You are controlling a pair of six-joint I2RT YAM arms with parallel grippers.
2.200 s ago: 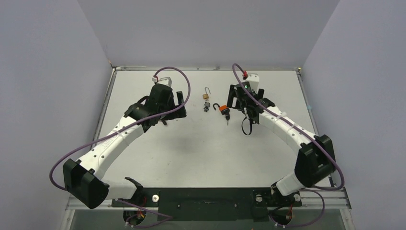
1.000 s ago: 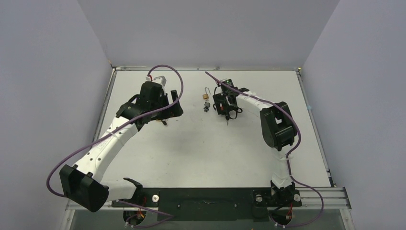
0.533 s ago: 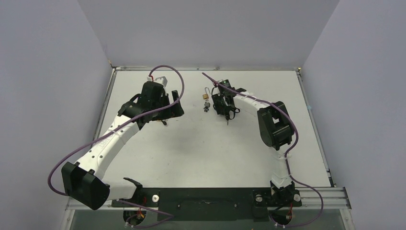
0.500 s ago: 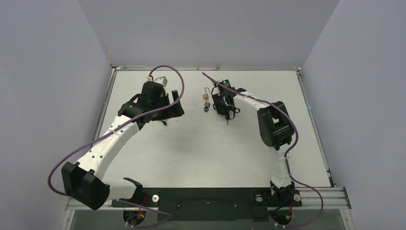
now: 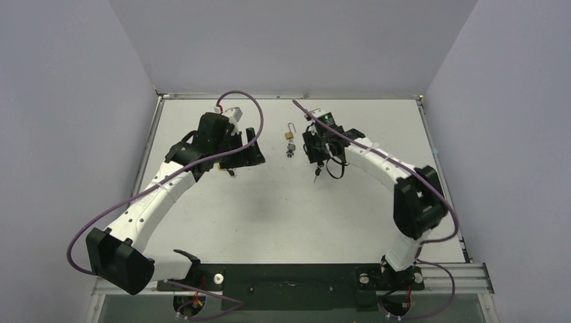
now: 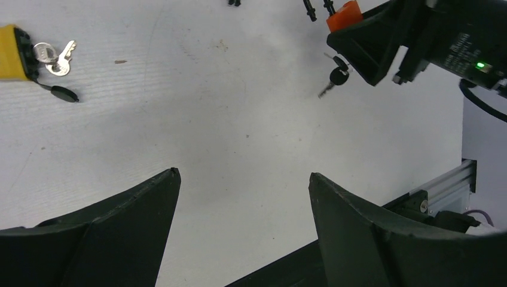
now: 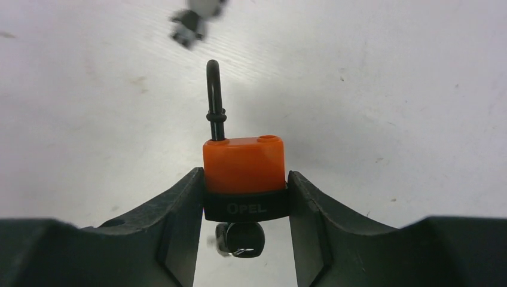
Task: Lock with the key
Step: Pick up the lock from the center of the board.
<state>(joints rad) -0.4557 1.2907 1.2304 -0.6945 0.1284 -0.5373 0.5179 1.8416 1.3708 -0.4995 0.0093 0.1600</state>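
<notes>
Orange plastic covers the upper body of the lock: the orange padlock (image 7: pixel 243 164) is clamped between the two fingers of the right gripper (image 7: pixel 244 182), whose jaws are pressed against its left and right sides at the black base band. Its black shackle (image 7: pixel 213 98) is seen edge-on and stands open: one leg is seated in the body, while the second hole in the top face is left uncovered. A black-headed key (image 7: pixel 239 238) is seen directly under the base, between the fingers; whether it is fully seated in the keyhole cannot be told. From the left wrist view the same key (image 6: pixel 336 76) is seen hanging below the right gripper, blade slanted down and to the left, just above the white table (image 5: pixel 269 208).

The left gripper (image 6: pixel 243 174) is held released, its jaws spread wide with only bare tabletop between them; nothing is grasped or touched by it. It is positioned to the left of the locks, well apart from the right gripper.

A brass padlock (image 5: pixel 289 135) is laid on the table between the two grippers, near the far edge, its shackle raised. A small grey and black trinket (image 6: pixel 54 52) is seen at its lower end. The orange padlock is found just to the right of it in the overhead view.
</notes>
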